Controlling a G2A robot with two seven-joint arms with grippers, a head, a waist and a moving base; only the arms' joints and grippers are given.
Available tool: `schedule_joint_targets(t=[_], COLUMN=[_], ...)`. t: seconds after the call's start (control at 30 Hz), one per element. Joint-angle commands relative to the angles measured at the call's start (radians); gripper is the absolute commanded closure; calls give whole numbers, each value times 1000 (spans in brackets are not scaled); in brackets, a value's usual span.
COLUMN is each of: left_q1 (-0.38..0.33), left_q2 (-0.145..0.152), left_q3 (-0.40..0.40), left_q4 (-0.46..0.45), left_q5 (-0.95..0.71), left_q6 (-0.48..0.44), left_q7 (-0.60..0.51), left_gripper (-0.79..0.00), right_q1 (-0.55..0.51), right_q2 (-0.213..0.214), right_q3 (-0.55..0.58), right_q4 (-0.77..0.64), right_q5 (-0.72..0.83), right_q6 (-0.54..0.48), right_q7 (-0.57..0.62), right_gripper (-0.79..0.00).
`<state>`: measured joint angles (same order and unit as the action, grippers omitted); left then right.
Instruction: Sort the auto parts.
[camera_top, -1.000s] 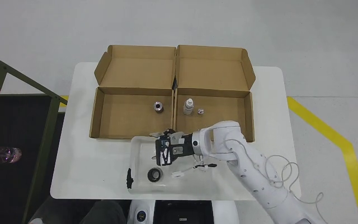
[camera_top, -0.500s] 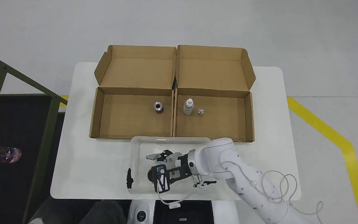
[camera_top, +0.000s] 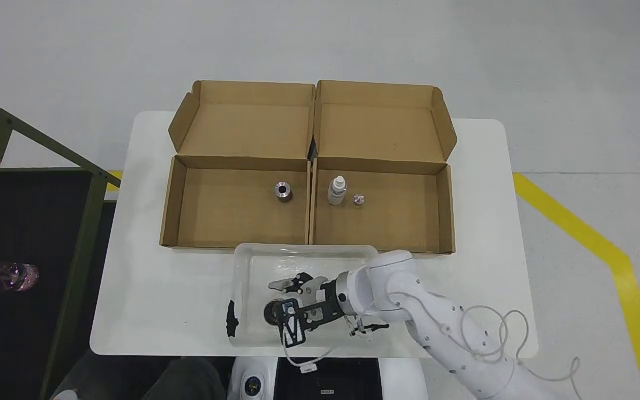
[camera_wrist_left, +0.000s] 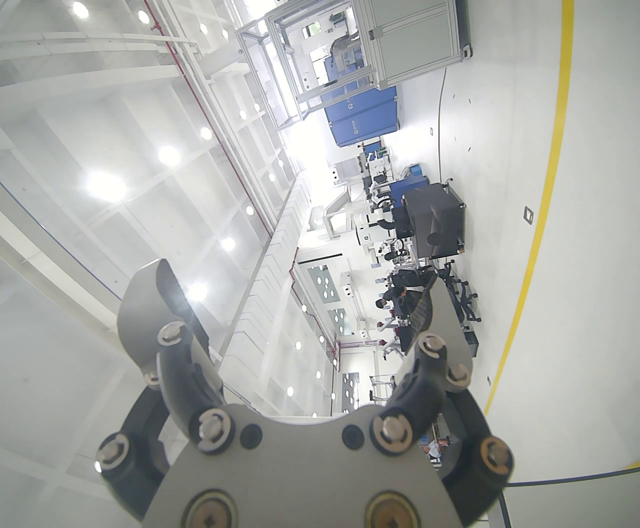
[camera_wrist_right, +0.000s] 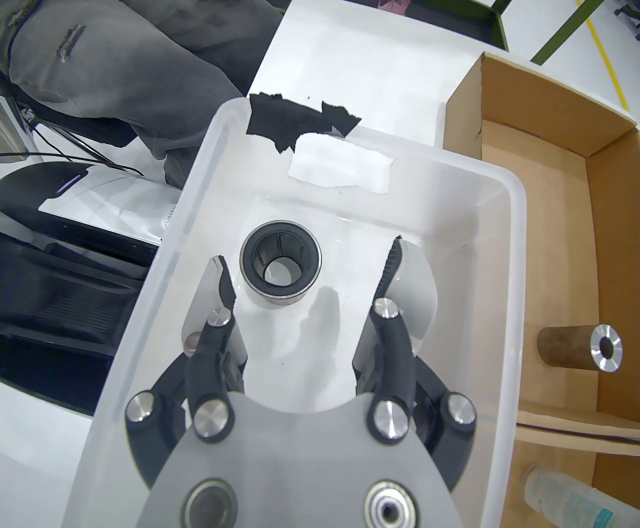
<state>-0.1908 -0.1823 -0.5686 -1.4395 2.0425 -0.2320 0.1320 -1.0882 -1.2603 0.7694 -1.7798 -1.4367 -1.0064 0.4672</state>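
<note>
Standing on end, the bearing (camera_wrist_right: 274, 294) points its bore upward.

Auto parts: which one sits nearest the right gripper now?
The black ring bearing in the clear tub, just ahead of the open right gripper. The metal cylinder, bottle and small silver part lie apart in the cardboard boxes.

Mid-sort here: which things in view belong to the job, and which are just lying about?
Job: right hand, black bearing, clear bin, cardboard boxes, metal sleeve, small bottle, small metal part.
Lying about: black tape, white label, yellow floor line.
</note>
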Motion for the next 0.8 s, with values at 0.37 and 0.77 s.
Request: schedule_joint_targets(t=[0.37, 0.77], left_q1=[0, 0], left_q2=[0, 0], left_q3=[0, 0], left_q4=[0, 0], left_q5=[0, 0], left_q6=[0, 0], left_q7=[0, 0], left_gripper=[-785, -785], right_q1=[55, 122], right_q2=[-12, -36], right_q3=[-67, -136], right_q4=[83, 163], right_q5=[-50, -72], right_q6=[21, 31], right_q7=[-41, -85], right_gripper=[-520, -551])
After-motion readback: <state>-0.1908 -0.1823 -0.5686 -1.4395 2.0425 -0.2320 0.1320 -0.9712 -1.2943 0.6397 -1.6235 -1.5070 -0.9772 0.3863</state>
